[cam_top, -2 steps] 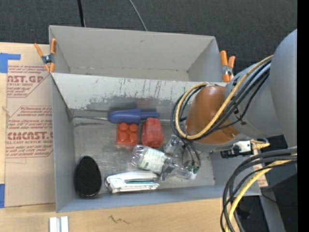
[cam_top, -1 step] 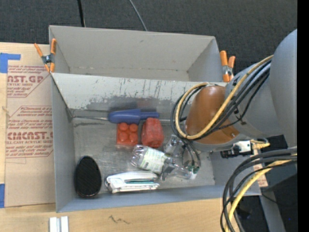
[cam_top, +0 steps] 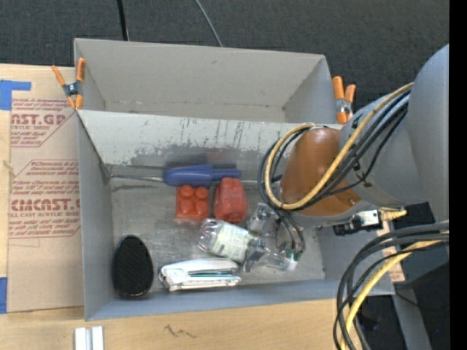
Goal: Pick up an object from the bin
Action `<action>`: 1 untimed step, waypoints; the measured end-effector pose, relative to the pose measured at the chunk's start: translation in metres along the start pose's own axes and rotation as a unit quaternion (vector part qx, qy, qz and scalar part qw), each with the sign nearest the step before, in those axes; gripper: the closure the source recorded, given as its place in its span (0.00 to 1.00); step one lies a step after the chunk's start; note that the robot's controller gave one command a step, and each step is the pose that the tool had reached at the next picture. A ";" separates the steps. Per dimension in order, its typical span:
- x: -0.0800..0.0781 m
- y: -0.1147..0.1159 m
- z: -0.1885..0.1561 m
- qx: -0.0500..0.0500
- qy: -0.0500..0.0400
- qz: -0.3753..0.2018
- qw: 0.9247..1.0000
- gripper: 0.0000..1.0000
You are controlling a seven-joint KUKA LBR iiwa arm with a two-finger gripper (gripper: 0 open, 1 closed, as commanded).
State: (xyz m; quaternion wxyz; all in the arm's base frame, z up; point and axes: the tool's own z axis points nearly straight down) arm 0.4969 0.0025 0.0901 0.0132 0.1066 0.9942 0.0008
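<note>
Dark carpet lies behind a pale wooden worktop [cam_top: 219, 330], and on it stands the grey metal bin [cam_top: 204, 79], the largest thing here. Next in size is the arm [cam_top: 430, 144], reaching in from the right with looped cables and an orange cover [cam_top: 314, 173] at its wrist. Below that cover the end effector [cam_top: 273, 240] sits low in the bin's near right part, at the right end of a crumpled clear plastic bottle [cam_top: 226, 240] with a white label. Whether it is wide, narrow or already closed on the bottle I cannot tell, since metal and clear plastic run together there. Along the back of the floor lies a blue-handled screwdriver [cam_top: 197, 174]. By the near wall lies a white stapler [cam_top: 201, 275], just beside the bottle, and a black oval thing [cam_top: 132, 266] rests in the near left corner. Between screwdriver and bottle sit a red block [cam_top: 230, 200] and, touching it on the left, a smaller orange studded brick [cam_top: 192, 202]. The bottle looks light, thin-walled and slick. It would likely buckle under a hard squeeze and slip on its smooth sides. The labelled middle seems the best place to take hold, across its narrow width and clear of the stapler.
</note>
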 end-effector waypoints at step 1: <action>-0.007 0.004 -0.124 0.002 0.012 -0.011 1.000 1.00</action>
